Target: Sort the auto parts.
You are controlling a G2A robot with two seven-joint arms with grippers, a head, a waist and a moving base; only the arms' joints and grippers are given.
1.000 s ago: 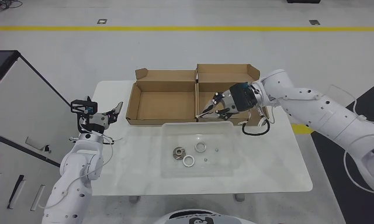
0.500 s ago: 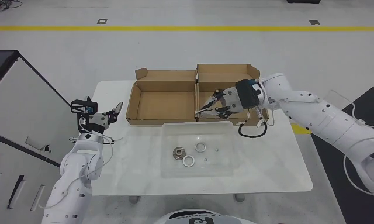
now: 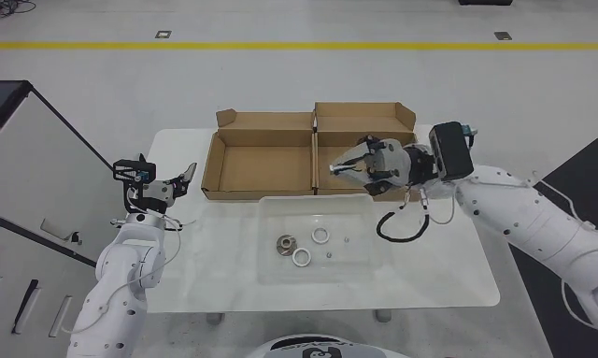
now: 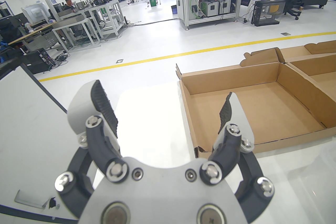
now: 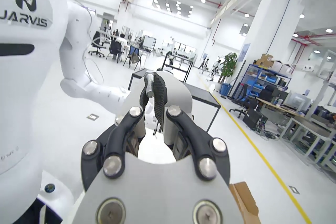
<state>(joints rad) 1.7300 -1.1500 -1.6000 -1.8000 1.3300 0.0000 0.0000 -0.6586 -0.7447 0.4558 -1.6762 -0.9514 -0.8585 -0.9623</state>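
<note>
Early in the sorting, by appearance: bolt [image 5: 149, 84] pinched in the right hand [image 5: 152, 86] above the right box [image 3: 364, 124], left hand [image 4: 162, 104] spread near the left box [image 3: 257, 166], hub [image 3: 283, 245] and rings [image 3: 320, 236] yet to sort in the tray [image 3: 271, 208] on the worktop [image 3: 439, 264].

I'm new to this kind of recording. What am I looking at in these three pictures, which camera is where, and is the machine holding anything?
This is a two-armed robot working at a white table. The top view looks down from a camera above its arms. The other two views come from a camera on each wrist, looking out along that arm's fingers. On the table stand two open cardboard boxes, the left box and the right box. In front of them a clear tray holds a metal flanged part, a white ring and a second white ring. The left end effector is open and empty, near the table's left edge. The right end effector, above the right box, is shut on a threaded bolt.
</note>
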